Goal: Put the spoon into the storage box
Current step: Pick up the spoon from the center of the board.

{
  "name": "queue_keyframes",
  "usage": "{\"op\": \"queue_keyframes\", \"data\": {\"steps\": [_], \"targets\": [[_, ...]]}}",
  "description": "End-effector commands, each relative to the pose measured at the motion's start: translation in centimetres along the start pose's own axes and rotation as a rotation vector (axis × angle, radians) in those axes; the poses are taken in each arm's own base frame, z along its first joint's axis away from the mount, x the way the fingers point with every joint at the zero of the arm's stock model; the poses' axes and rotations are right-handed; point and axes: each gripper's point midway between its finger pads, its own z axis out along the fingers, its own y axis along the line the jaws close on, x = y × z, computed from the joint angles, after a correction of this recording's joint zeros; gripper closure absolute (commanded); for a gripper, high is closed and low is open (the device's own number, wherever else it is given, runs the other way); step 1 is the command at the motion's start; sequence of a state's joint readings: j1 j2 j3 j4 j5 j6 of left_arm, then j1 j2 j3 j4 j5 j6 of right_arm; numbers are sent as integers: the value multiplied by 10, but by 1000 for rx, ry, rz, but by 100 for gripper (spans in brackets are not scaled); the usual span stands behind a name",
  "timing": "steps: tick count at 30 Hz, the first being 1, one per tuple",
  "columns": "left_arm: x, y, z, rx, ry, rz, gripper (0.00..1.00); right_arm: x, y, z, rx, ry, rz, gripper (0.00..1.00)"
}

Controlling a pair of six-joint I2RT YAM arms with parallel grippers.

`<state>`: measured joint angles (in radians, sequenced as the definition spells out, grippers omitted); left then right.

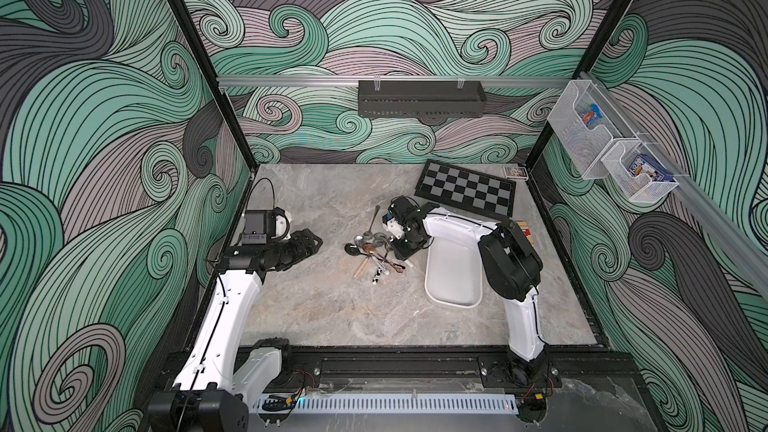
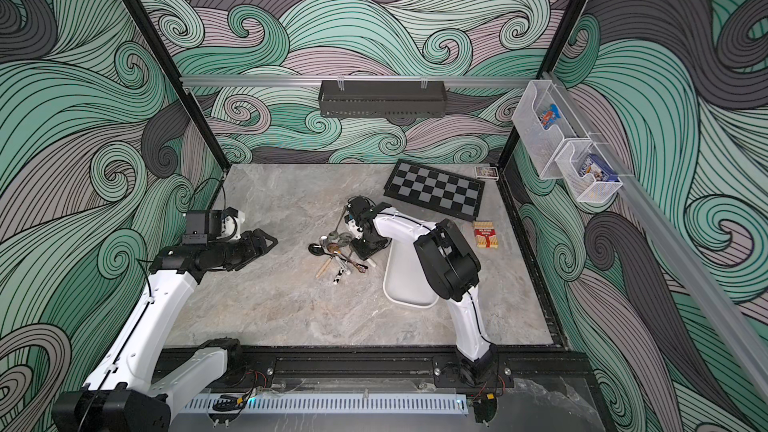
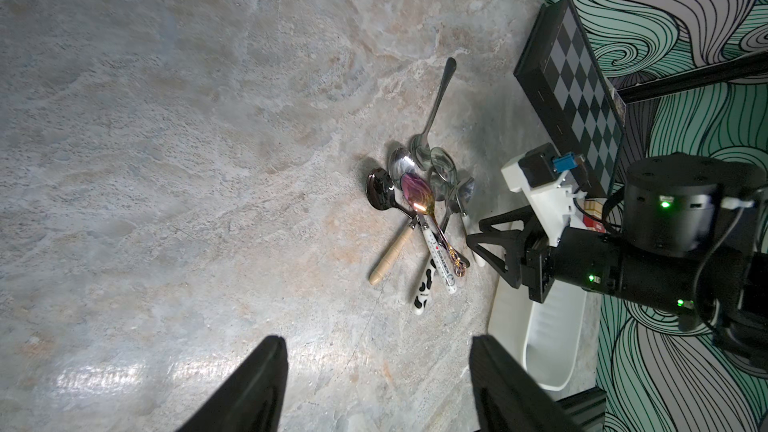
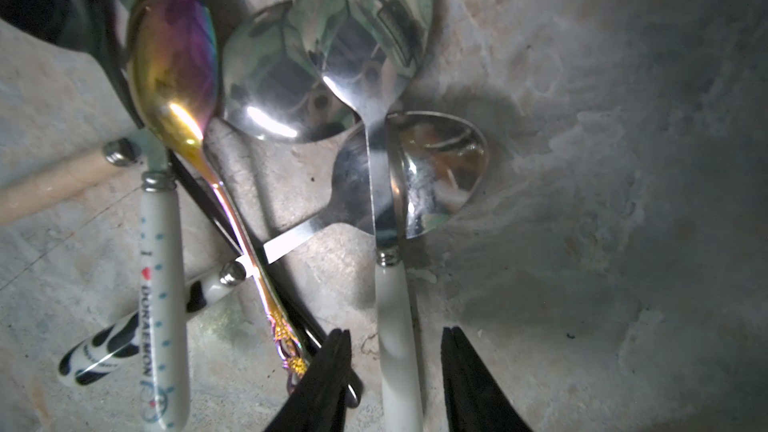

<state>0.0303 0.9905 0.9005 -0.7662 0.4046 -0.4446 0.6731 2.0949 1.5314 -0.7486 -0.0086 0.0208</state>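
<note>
White-handled spoon (image 4: 395,305) lies ungripped between the half-open jaws of your right gripper (image 4: 395,331); closing should clear the nearby rainbow spoon (image 4: 174,56). Left gripper (image 3: 376,384) gapes, empty.

The walls (image 1: 83,118) are covered in big swirly waves of green, grey and pale purple. The tabletop (image 1: 332,305) looks like grey stone and shines a little. A long black shelf (image 1: 421,98) hangs on a silver rail (image 1: 291,81). 2 white wire baskets (image 1: 579,139) hang at the side.
</note>
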Motion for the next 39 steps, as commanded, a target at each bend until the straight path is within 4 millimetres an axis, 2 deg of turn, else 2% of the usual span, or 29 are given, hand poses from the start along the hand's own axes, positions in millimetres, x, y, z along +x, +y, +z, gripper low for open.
{"op": "queue_keyframes", "data": {"steps": [1,3,8,13,18,27,30,33,36,39], "targets": [[2,1,-3,-5,-6,17,27,1,5,9,36,22,-29,62],[2,1,-3,-5,-5,16,27,2,7,13,51,29,-40,63],[2,2,-3,-9,-5,15,27,1,14,21,70,36,-53,73],[2,3,-3,-15,-7,13,27,-5,20,17,77,16,-56,84],[2,3,-3,-18,-9,13,27,-15,26,-9,56,-46,-28,91],[3,4,-3,-23,-6,12,27,-24,29,-58,35,-152,12,92],[3,5,-2,-27,-9,13,27,-22,12,-81,49,-198,66,92],[5,4,-1,-31,1,10,27,-13,-10,-107,16,-239,167,92],[8,-3,-4,-11,19,25,27,7,-32,-125,30,-263,255,92],[9,-7,-9,-2,25,41,27,38,-56,-135,84,-257,371,88]]}}
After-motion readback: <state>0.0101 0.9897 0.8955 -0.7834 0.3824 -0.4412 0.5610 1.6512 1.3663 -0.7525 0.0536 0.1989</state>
